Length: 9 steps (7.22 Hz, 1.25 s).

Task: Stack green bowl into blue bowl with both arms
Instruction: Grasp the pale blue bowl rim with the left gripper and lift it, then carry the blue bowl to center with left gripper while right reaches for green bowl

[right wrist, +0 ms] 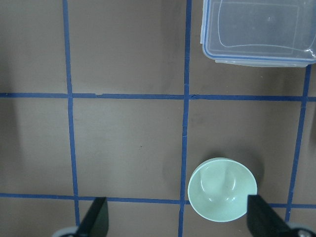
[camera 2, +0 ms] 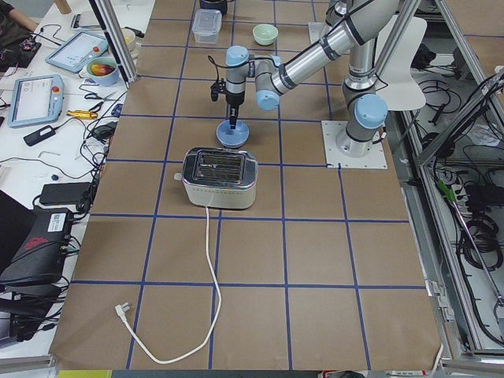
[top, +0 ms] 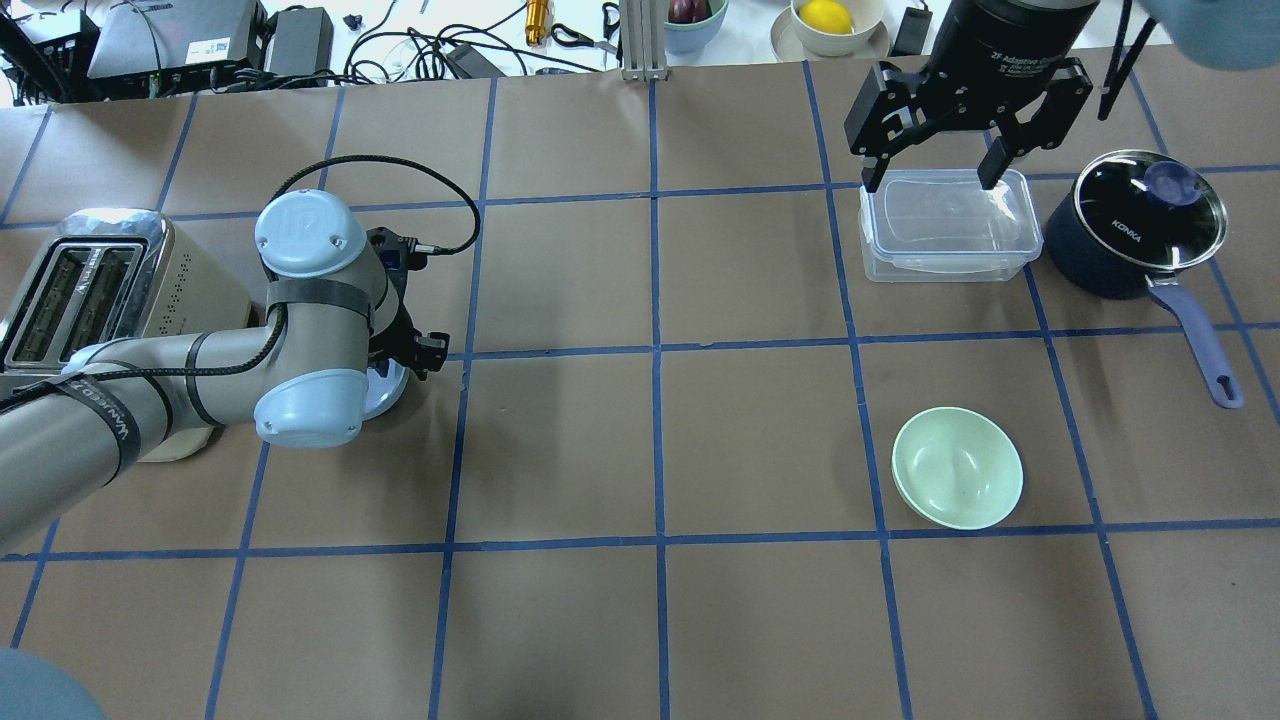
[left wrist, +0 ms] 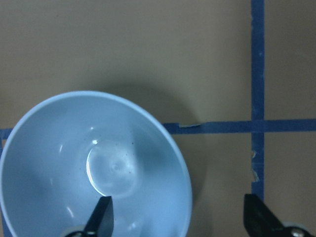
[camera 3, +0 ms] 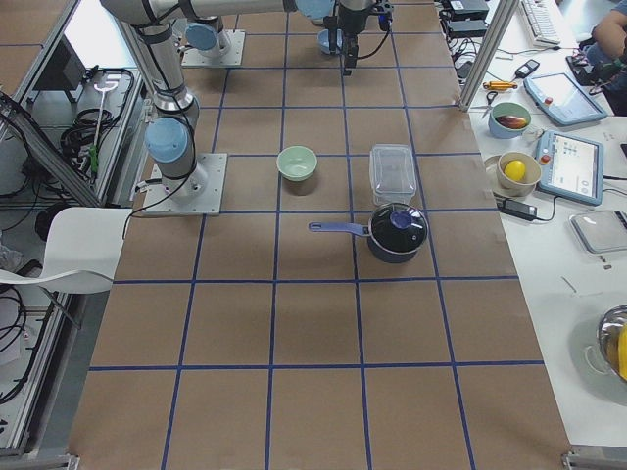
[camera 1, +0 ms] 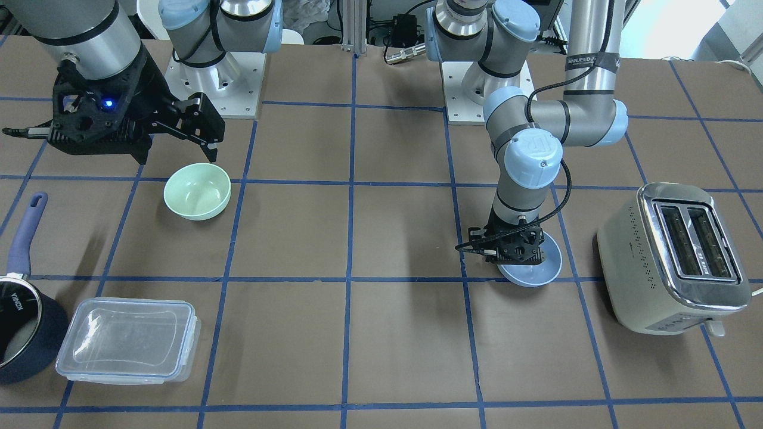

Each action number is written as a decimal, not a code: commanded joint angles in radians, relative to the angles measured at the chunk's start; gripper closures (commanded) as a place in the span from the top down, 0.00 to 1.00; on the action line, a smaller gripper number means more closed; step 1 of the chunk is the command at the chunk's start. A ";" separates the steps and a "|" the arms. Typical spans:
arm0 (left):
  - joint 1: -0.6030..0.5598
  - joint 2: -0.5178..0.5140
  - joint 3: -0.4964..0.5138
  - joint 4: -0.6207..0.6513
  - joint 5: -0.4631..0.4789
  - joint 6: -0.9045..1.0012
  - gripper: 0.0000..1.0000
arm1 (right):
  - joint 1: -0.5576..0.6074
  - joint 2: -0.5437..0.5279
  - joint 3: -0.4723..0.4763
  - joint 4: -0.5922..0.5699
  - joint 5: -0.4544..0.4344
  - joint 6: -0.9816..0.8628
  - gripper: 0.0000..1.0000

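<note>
Reaching down toward the left edge of the table (top: 650, 450), the left gripper (left wrist: 176, 198) straddles the rim of the blue bowl (left wrist: 94, 163). Its 2 fingers (left wrist: 101, 217) are spread wide, 1 over the bowl's inside and 1 outside it above the brown cover. The wrist view does not show either of them pressing on the wall. The blue bowl sits upright on a blue tape line, just beside a cream and chrome toaster (top: 90, 290) that stands nearer the left edge. In the overhead view the left arm's wrist hides most of the bowl.

Further toward the right edge, well apart from the blue bowl, the green bowl (top: 957, 467) rests upright and alone inside 1 taped square, with nothing touching it. Beyond it, toward the far edge, lies a clear lidded box (top: 945, 240), and a dark saucepan (top: 1130, 225) with a glass lid stands just beside the box on its right-edge side. The pan's handle points back toward the robot's edge.

The right gripper (top: 930, 180) hangs high above the bare brown cover, fingers apart and holding nothing, well clear of the green bowl.
</note>
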 commanded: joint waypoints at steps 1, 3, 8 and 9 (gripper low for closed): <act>-0.021 0.020 0.006 -0.003 0.000 -0.023 0.00 | -0.011 0.000 0.021 0.002 -0.004 -0.004 1.00; -0.102 0.024 0.058 -0.058 -0.038 -0.169 0.00 | -0.023 0.000 0.025 0.003 -0.006 -0.013 1.00; -0.557 -0.112 0.392 -0.299 -0.060 -0.780 0.01 | -0.251 -0.011 0.291 -0.074 -0.015 -0.246 0.96; -0.578 -0.143 0.394 -0.265 -0.058 -0.787 0.01 | -0.311 -0.011 0.381 -0.164 -0.039 -0.287 0.96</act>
